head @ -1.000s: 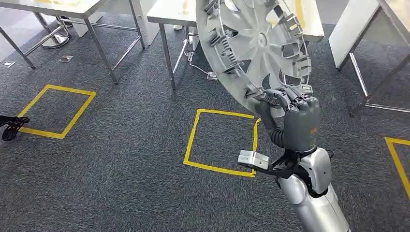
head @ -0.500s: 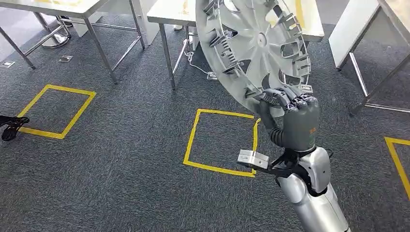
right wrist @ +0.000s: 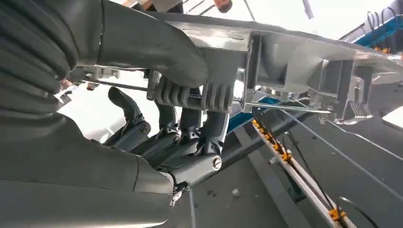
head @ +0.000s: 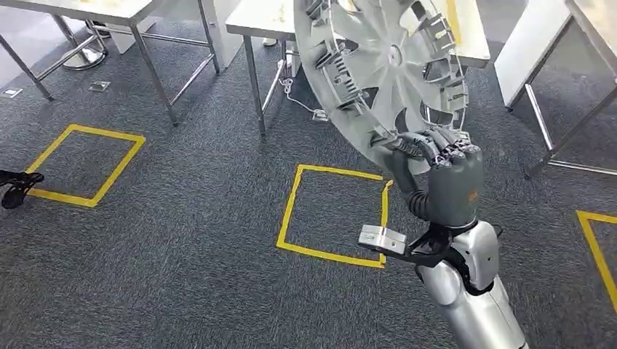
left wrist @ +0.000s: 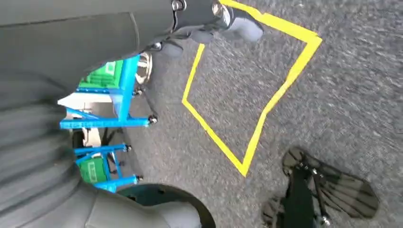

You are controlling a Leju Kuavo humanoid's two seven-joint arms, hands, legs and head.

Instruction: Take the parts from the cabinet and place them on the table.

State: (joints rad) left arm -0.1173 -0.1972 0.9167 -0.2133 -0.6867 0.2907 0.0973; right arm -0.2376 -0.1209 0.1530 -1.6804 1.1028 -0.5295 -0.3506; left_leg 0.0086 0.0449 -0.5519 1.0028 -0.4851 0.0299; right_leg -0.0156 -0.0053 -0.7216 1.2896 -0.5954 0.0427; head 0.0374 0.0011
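Carpet below hubcap (head: 385,65) atop robot hand (head: 444,182)

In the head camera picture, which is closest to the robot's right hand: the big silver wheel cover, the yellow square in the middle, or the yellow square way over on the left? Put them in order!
From the right hand:
1. Wheel cover: gripped by its lower rim in the fingers, so it is touching.
2. Middle yellow square: on the carpet just to the hand's left.
3. Left yellow square: far across the carpet, near the picture's left edge.

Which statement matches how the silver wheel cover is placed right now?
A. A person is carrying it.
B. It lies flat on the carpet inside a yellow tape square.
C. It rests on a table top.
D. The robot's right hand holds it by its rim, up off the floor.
D: the right hand grips the lower rim of the wheel cover, which is raised above the carpet.
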